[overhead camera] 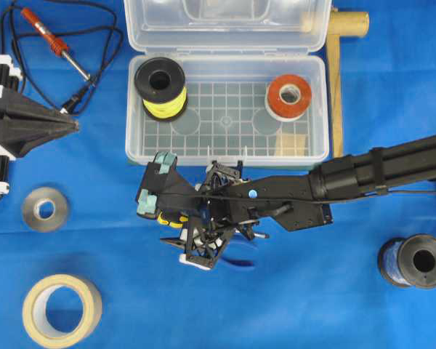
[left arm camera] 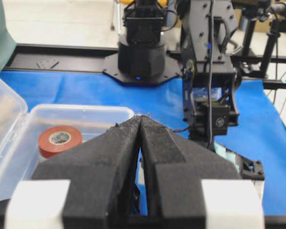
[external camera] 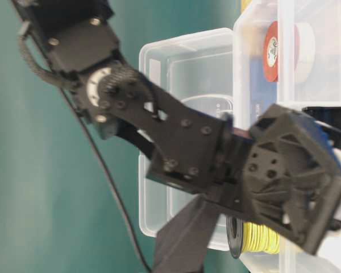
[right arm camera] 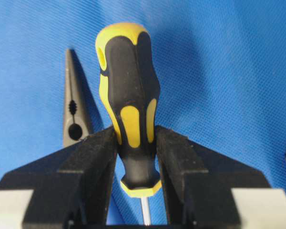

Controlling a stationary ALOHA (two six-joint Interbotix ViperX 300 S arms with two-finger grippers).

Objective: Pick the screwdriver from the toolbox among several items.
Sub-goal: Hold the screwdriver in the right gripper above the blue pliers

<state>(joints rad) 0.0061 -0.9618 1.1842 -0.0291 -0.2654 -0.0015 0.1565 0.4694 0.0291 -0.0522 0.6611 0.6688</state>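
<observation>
- Right fingers fill the wrist view's foreground, clamped on the screwdriver at the narrow lower part of its yellow/black handle; bulbous end sticks out beyond the tips, thin shaft runs back betw. the fingers toward the palm.
- Screwdriver is outside the toolbox, over blue desk just in front of the box's near wall; overhead shows only bits of yellow under the right fingers.
- Risk 1: grip sits on a tapered, smooth section w/ most of the handle's bulk beyond the pads, so a quick swing could let it pivot or slide out.
- Risk 2: needle-nose pliers lie on the desk just beside the handle in the wrist view; if the arm goes low, handle end could knock them. Can't tell the height gap.
- Risk 3: arm is close to the toolbox's front wall; a sideways sweep could nudge the box and shift the yellow spool, red tape roll and wooden block.
- Left fingers are pressed together, empty, parked at desk's left edge well apart from the action.
</observation>
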